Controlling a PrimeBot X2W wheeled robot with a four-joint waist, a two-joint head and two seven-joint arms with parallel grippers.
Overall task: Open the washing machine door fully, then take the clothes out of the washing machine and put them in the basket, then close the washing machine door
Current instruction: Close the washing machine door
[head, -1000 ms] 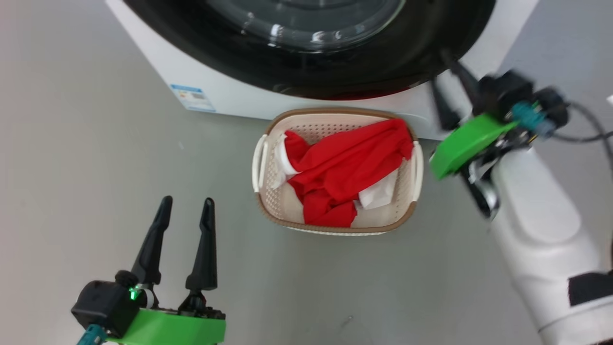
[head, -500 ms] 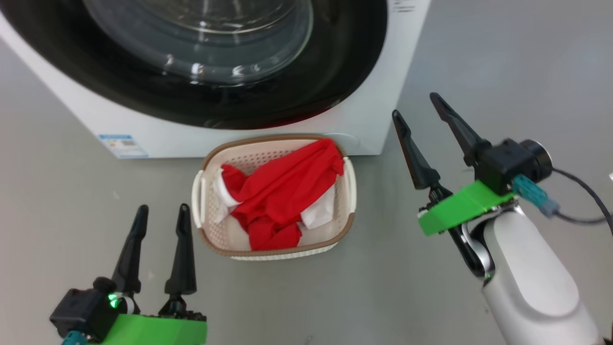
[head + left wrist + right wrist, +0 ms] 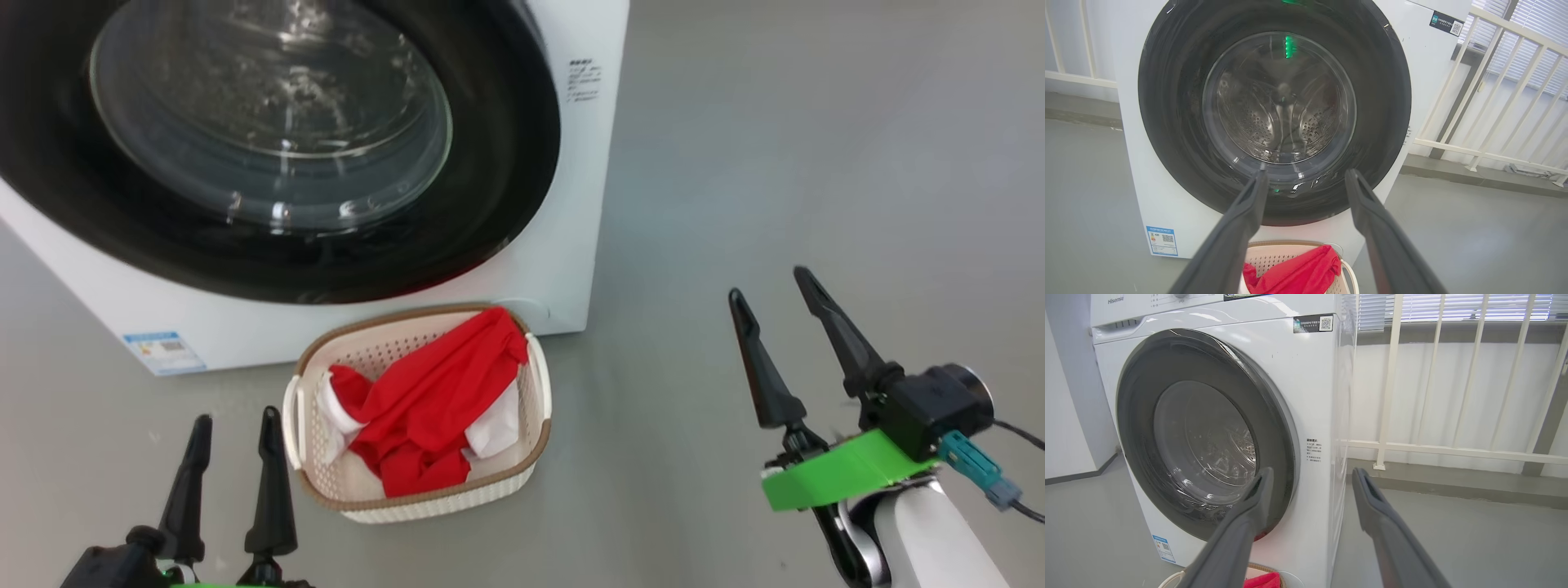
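**Head view.** The washing machine door (image 3: pixel 269 122) fills the upper left of the frame and appears seated flat against the washing machine (image 3: pixel 571 204). The door is round, so it has no long axis to align to. The basket (image 3: pixel 392 320) stands on the floor (image 3: pixel 775 163) at lower centre, just below the door rim, with the clothes (image 3: pixel 424 400) inside it. The left end effector (image 3: pixel 235 415) sits at the lower left, just beside the basket, released and empty. The right end effector (image 3: pixel 767 282) sits at the lower right, well apart from the machine, fingers spread with nothing between them. The door lies up and to the left of it. Judged from this, the right arm is nearer the door's right edge and the left arm is nearer the basket.

**Left wrist view.** The left end effector (image 3: pixel 1307 169) points squarely at the door's lower rim, with the basket at the bottom edge.

**Right wrist view.** The right end effector (image 3: pixel 1312 470) points at the machine's front right corner, and the door is left of centre.

**Change from earlier frames.** One second ago the right end effector lay against the door's lower right rim. It is now drawn back and clear. The camera has also moved, which shifts the machine and basket leftward in the frame. The clothes lie as before.
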